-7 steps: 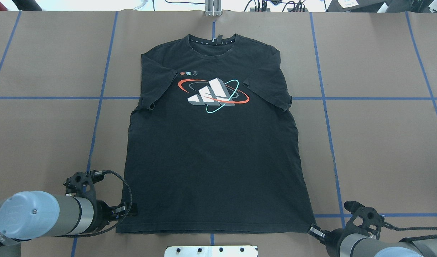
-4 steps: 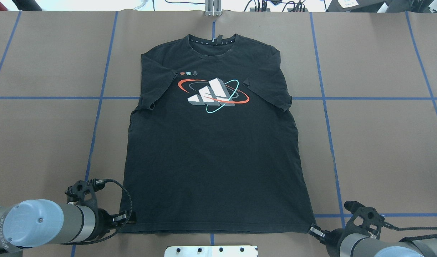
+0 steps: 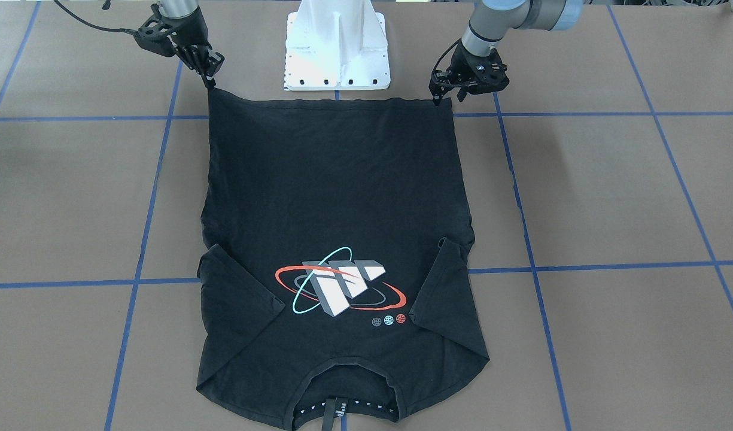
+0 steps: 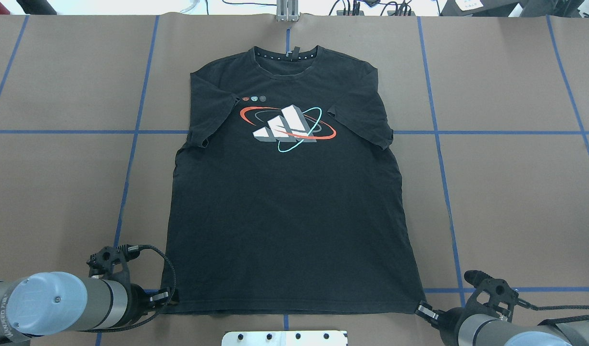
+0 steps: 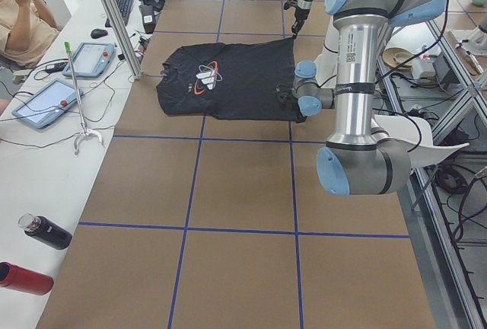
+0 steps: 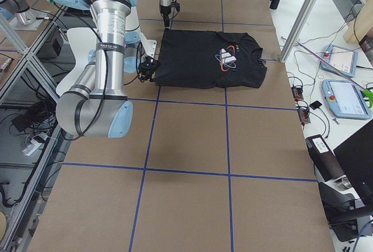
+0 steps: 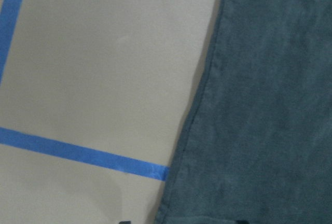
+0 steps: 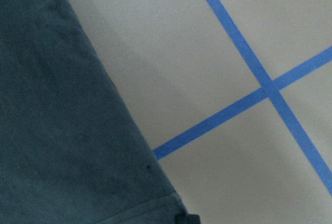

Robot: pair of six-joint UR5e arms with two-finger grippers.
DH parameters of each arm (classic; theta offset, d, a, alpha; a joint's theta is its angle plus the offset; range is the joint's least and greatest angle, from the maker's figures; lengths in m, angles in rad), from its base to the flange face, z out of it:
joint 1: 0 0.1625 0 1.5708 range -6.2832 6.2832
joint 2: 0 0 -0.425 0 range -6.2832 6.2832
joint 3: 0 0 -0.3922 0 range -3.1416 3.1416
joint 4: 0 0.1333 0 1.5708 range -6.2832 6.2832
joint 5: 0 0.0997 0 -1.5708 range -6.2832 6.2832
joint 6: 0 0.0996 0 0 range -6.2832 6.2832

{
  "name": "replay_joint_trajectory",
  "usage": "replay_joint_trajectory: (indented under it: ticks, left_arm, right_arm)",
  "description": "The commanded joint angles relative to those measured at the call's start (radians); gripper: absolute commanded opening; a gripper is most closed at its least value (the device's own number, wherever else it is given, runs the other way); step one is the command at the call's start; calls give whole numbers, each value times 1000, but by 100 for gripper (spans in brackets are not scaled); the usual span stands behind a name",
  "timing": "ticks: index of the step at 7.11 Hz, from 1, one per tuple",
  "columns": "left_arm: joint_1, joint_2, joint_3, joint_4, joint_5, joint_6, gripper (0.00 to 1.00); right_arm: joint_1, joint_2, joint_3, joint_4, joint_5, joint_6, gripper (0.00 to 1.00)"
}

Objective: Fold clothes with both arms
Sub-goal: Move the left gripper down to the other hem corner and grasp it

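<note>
L gripper slid back to t-shirt hem corner, closure unclear | R gripper pinches other corner | tip: lift both evenly, hem taut

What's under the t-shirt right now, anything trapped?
The brown table cover and its blue tape lines run in under the edges of the t-shirt. The cloth lies flat without bumps, but whatever is beneath it is covered.

The t-shirt lies spread on the surface, collar farthest from the robot and hem just before the pedestal base, with the left end effector at the hem's left corner and the right end effector at its right corner.
</note>
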Motion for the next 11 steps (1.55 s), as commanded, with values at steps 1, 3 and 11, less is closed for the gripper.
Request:
replay_joint_trajectory:
  ticks: [1, 3, 11]
  left_arm:
    - [1, 2, 1, 1, 0, 0, 58]
    - [9, 11, 1, 1, 0, 0, 56]
    - [7, 31, -41, 3, -12, 2, 0]
  right_arm:
    - [1, -1, 0, 0, 0, 0, 0]
    - [1, -1, 0, 0, 0, 0, 0]
    - [3, -3, 2, 0, 0, 0, 0]
